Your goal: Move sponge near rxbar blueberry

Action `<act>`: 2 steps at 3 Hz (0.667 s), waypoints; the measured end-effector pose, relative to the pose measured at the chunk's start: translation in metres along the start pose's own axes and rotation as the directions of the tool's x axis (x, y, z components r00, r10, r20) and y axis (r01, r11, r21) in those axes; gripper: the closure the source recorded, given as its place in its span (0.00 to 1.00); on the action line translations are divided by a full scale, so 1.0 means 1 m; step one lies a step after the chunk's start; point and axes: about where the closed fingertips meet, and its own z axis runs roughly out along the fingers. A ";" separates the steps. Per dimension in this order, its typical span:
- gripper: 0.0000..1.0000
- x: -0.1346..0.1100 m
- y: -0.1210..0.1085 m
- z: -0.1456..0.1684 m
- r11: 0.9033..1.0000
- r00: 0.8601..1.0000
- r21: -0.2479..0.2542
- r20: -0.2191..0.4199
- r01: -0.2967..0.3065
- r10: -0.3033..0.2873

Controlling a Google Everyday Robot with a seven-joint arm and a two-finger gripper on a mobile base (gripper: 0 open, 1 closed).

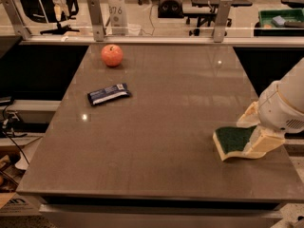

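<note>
Green-topped sponge (233,140) sits well right of the rxbar blueberry (108,94), nearer the camera. The gripper (254,133) is closing on the end away from the bar. Light, squashy foam, I'd judge, so pinch gently across the narrow sides.
</note>
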 end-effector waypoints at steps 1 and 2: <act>0.85 -0.012 -0.014 -0.008 1.000 1.000 0.021 -0.009 0.018 -0.018; 1.00 -0.033 -0.036 -0.013 0.999 0.999 0.041 -0.003 0.035 -0.035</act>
